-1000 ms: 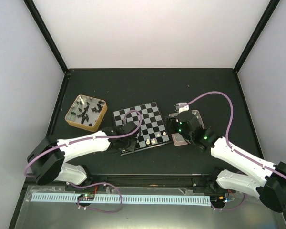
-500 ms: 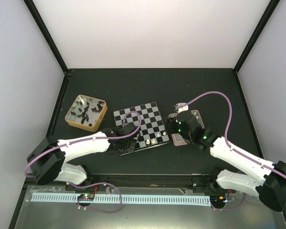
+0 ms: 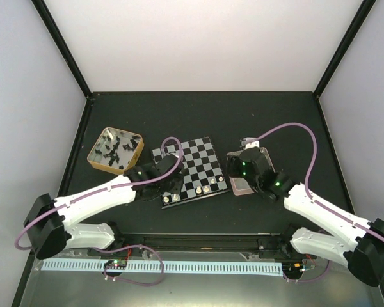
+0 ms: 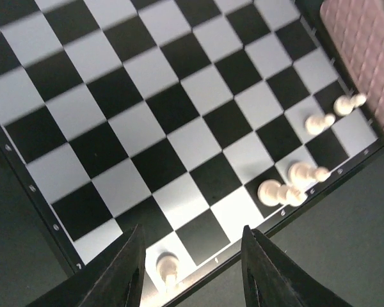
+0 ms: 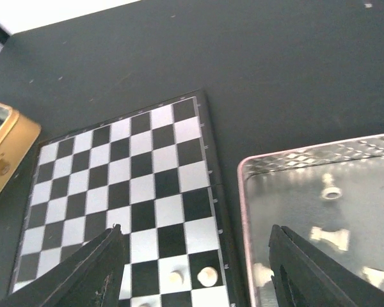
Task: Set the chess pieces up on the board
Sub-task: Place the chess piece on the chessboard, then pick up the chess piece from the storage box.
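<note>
Soft, even overhead light: pale walls bright, the dark worktop (image 3: 275,115) matte. The board (image 4: 179,115) shows sheen on its pale squares. My left claw's fingers (image 4: 125,275) lie out of focus.

The left arm (image 3: 96,195) reaches from the near-left corner toward the middle, wrist tipped down, and the left pincer (image 4: 192,246) has its jaws parted, gripping nothing. The right arm (image 3: 320,208) stretches in from the near right. The right pincer (image 5: 195,246) is spread wide and empty.
</note>
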`<state>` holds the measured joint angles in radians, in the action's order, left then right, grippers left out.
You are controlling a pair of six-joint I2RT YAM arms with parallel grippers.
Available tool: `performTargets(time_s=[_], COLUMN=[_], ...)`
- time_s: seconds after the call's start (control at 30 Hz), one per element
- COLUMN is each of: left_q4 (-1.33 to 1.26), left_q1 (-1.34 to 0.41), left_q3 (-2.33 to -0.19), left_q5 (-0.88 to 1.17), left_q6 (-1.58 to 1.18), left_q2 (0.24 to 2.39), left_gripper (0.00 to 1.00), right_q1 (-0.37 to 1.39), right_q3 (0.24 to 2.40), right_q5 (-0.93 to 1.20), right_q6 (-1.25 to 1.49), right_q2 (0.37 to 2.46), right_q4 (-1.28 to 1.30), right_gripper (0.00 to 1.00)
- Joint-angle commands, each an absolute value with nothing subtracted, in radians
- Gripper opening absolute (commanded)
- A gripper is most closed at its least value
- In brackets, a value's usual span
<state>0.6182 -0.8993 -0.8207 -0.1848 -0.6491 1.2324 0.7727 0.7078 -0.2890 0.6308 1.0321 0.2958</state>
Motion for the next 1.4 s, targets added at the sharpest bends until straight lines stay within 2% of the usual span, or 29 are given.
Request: performTargets(time_s=[0.0,0.3,0.47,0.6,0.77,0.9,1.1,1.23,1.37], left_q4=[0.637,0.456,0.359,0.352,0.376,0.393,0.402,0.4,0.402], left_q1=[-0.903,-0.892,-0.888,-0.882,-0.879,-0.877,-0.874,-0.873,-0.873], left_q3=[-0.87,-0.725,-0.626,-0.602,-0.599,-0.598,-0.592,-0.592,-0.593], left_q5=[-0.293,-0.408,-0.448,-0.477,-0.487,-0.485,-0.478,-0.475,-0.47], left_q6=[-0.622,-0.551,-0.507,-0.48,-0.468,-0.469,-0.473,-0.474,-0.477], left_q2=[1.155,0.844,0.65,0.56,0.532,0.538,0.539,0.538,0.538], left_gripper=[0.44,0.58,0.68,0.7,0.71,0.71,0.71,0.71,0.71], right_q1=[0.714,0.493,0.465,0.45,0.423,0.413,0.408,0.408,0.407], right_q3=[0.704,0.698,0.783,0.855,0.923,0.968,0.994,0.995,0.996], right_q5=[-0.357,-0.205,-0.177,-0.171,-0.162,-0.169,-0.187,-0.189,-0.19], right_q6=[0.684,0.66,0.561,0.529,0.528,0.537,0.542,0.537,0.541], right_q2=[1.021,1.196,1.371,1.502,1.631,1.704,1.756,1.771,1.778], right_q4=[0.354,0.396,0.409,0.401,0.39,0.396,0.398,0.401,0.397], right_gripper=[0.63,0.61,0.59,0.56,0.52,0.44,0.34,0.23,0.22])
